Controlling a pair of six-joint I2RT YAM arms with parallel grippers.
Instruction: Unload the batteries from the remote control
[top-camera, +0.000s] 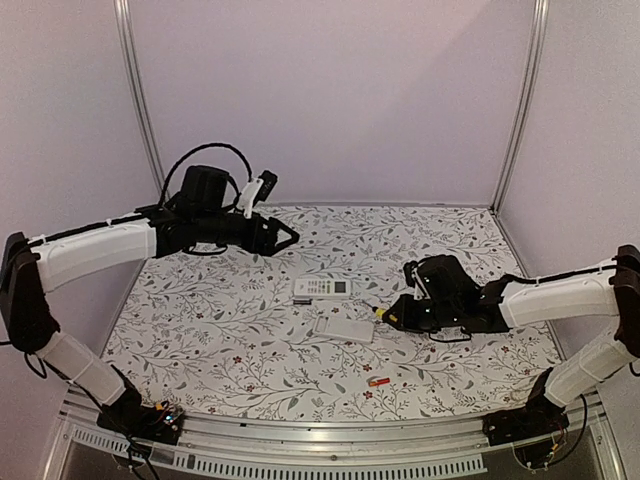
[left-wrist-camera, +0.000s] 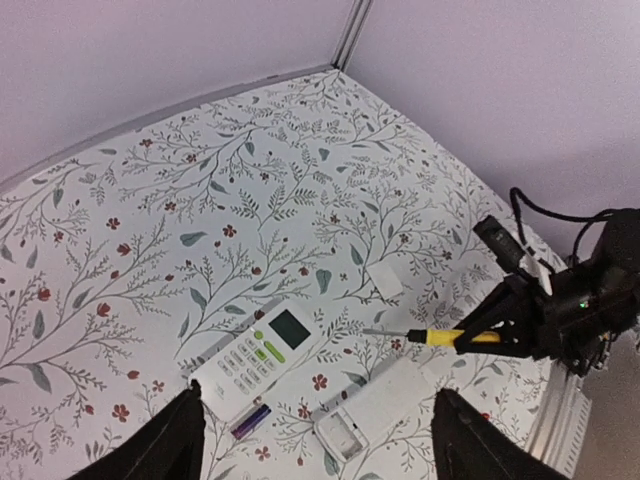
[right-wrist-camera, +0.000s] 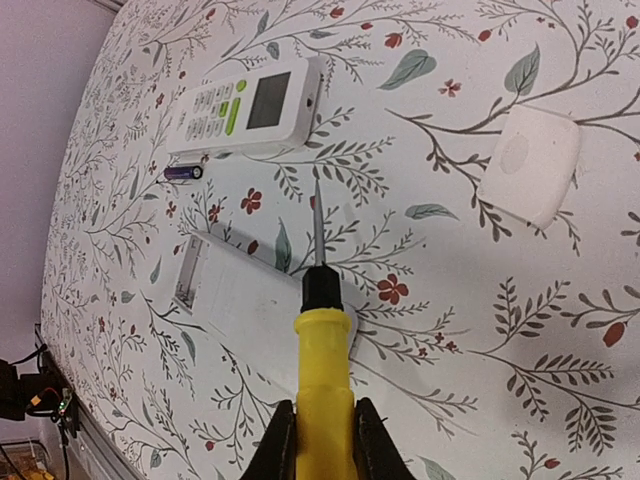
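left wrist view looks down between its own fingers, set wide apart with nothing held, so the left gripper hangs open well above the patterned table. below it a white remote lies face up, with a dark battery just beside its near edge. next to that a second remote lies face down with its battery bay uncovered; the bay looks empty, though it is too small to be sure. a small white cover lies apart from both. the top view shows one red-orange battery alone near the table's front edge; the other batteries i cannot find. the right gripper is clamped on the yellow handle of a screwdriver, its blade pointing at the face-up remote; whether the tip touches anything i cannot tell

my guess is that the face-up remote is the one not yet emptied. to do this well, the free left gripper should come down square across the remote's narrow width, away from the bay end, and avoid nudging the loose dark battery, which would roll. once the back is up and the cover is off, the blade should go in shallow under one end of a cell and lever gently, so it lifts out rather than shoots off the table
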